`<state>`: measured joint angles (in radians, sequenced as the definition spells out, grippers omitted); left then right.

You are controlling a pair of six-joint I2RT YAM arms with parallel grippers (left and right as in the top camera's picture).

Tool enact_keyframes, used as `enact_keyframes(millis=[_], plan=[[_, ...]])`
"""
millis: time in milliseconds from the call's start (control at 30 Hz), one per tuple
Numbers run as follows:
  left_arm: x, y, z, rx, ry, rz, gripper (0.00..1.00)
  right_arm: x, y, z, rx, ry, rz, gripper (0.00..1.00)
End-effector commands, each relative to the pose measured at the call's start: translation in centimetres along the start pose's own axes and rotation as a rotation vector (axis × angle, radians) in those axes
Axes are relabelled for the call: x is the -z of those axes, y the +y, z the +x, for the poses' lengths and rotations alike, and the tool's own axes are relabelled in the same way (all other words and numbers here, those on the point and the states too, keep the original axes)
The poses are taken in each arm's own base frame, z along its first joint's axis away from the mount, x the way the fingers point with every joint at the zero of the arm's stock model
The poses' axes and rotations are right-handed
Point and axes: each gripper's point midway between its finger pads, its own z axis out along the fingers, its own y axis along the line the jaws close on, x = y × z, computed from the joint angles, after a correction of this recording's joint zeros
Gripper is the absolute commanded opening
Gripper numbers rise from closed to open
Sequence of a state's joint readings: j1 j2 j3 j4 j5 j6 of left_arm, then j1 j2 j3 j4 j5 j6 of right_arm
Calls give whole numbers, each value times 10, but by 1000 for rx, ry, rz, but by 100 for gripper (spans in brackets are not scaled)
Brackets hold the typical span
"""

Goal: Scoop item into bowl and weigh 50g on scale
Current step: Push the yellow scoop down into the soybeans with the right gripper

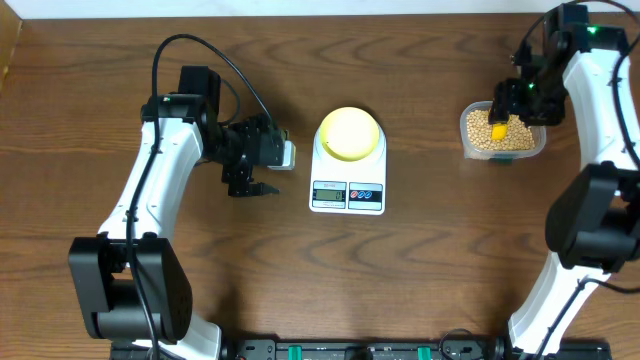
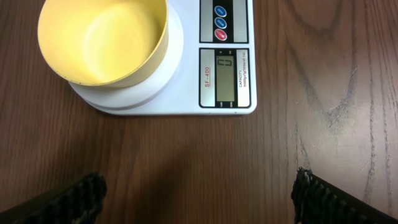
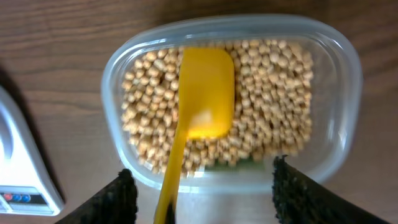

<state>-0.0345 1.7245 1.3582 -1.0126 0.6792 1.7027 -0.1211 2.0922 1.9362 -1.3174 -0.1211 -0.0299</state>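
The pale yellow-green bowl (image 1: 349, 133) stands empty on the white scale (image 1: 347, 190); in the left wrist view the bowl (image 2: 102, 40) is at the top left and the scale's display (image 2: 224, 78) reads 0. Tan beans (image 3: 273, 106) fill a clear plastic container (image 1: 503, 135) at the far right. A yellow scoop (image 3: 205, 93) lies on the beans, its handle sticking up toward my right gripper. My right gripper (image 3: 202, 180) is above the container, open, with the handle between its fingers and not clamped. My left gripper (image 2: 199, 199) is open and empty, left of the scale.
The wooden table shows bare wood between the scale and the container (image 3: 348, 93). A corner of the scale (image 3: 18, 162) shows at the left of the right wrist view. The left arm's black cable loops over the far left of the table (image 1: 200, 50).
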Motion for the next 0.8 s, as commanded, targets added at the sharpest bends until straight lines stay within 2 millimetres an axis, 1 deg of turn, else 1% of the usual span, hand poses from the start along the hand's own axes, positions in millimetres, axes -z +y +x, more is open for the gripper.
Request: enact_keyframes(millis=[0, 100, 167, 200, 233, 267, 300, 367, 400, 433, 467, 533, 767], plan=[[0, 0, -4, -15, -20, 1, 98, 25, 8, 1, -4, -41, 5, 69], [0, 0, -4, -15, -20, 1, 98, 17, 11, 12, -29, 7, 4, 65], [0, 0, -4, -15, -20, 1, 97, 12, 11, 12, -22, 9, 15, 65], [0, 0, -4, -15, -20, 1, 97, 11, 12, 10, -17, 2, 20, 63], [0, 0, -4, -15, -20, 1, 98, 10, 13, 9, -11, -4, 27, 59], [0, 0, -4, -15, -20, 1, 98, 8, 13, 9, -6, -5, 36, 54], [0, 0, -4, -15, -20, 1, 98, 8, 14, 9, -4, -3, 37, 47], [0, 0, -4, -15, -20, 1, 98, 6, 15, 9, -2, -2, 36, 27], [0, 0, -4, -15, -20, 1, 97, 6, 14, 9, -2, -3, 37, 15], [0, 0, -4, -15, -20, 1, 98, 6, 13, 9, -2, -3, 42, 9], [0, 0, -4, -15, -20, 1, 98, 7, 12, 8, -3, -4, 51, 6], [0, 0, -4, -15, -20, 1, 98, 7, 7, 7, -2, -8, 76, 1], [0, 0, -4, -15, -20, 1, 98, 0, 4, -12, 5, -87, 93, 1]])
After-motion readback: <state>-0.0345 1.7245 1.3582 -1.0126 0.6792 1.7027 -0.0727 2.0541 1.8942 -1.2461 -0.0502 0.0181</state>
